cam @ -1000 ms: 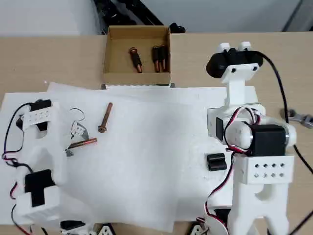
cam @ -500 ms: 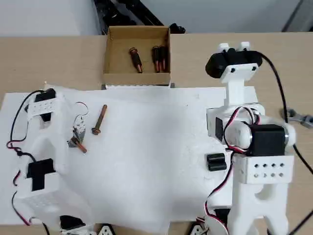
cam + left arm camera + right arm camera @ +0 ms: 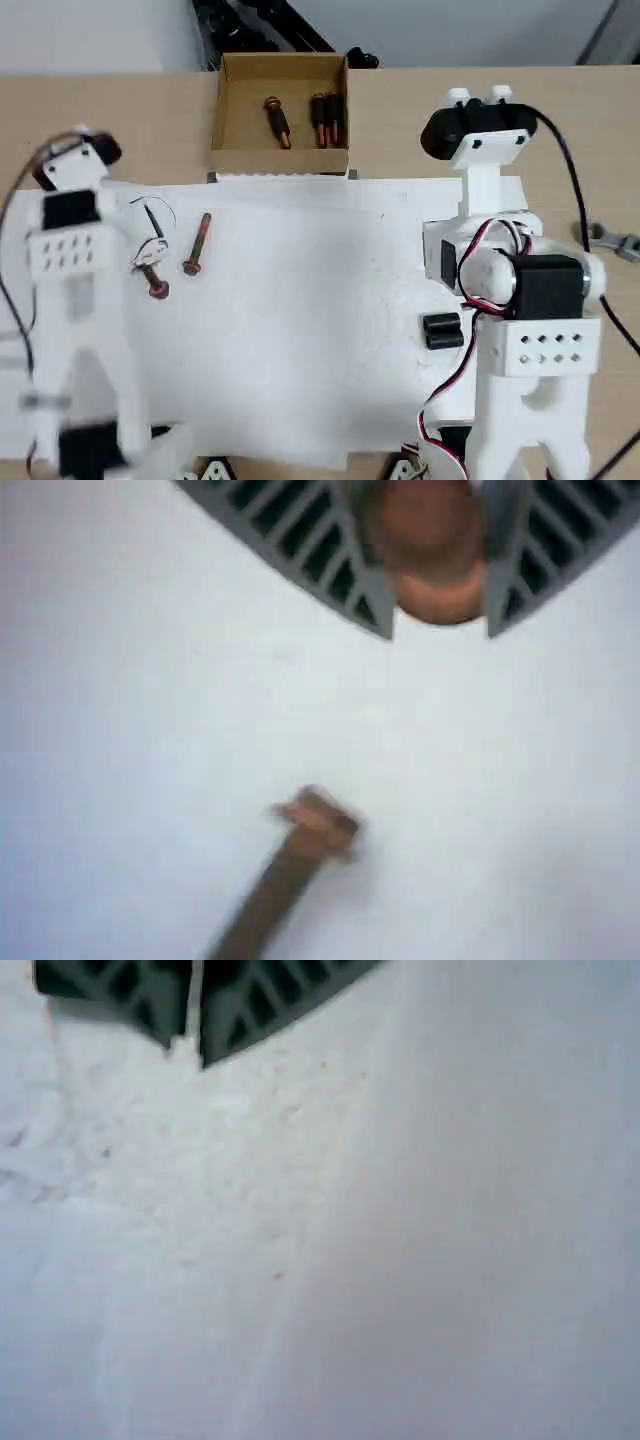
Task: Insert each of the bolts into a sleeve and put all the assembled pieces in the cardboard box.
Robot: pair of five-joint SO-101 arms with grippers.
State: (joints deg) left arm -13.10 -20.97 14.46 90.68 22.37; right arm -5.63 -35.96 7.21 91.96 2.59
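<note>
Bolt (image 3: 196, 245), copper-brown with a hex head, lies flat on the white sheet (image 3: 300, 330), just beside the left gripper (image 3: 150, 272), which clamps a copper bolt (image 3: 155, 285). The right gripper (image 3: 190, 1050) rests pinched closed on the sheet. A broad stretch of sheet separates the arms. The cardboard box (image 3: 280, 160) stands past the sheet's far edge.

The left arm (image 3: 70, 260) has swung up and away toward the far side. The bolt (image 3: 153, 280) in the left gripper (image 3: 150, 272) lay level, pointing right, and now tips steeply toward the white sheet (image 3: 300, 330). The loose bolt (image 3: 196, 245) has slid slightly left.
</note>
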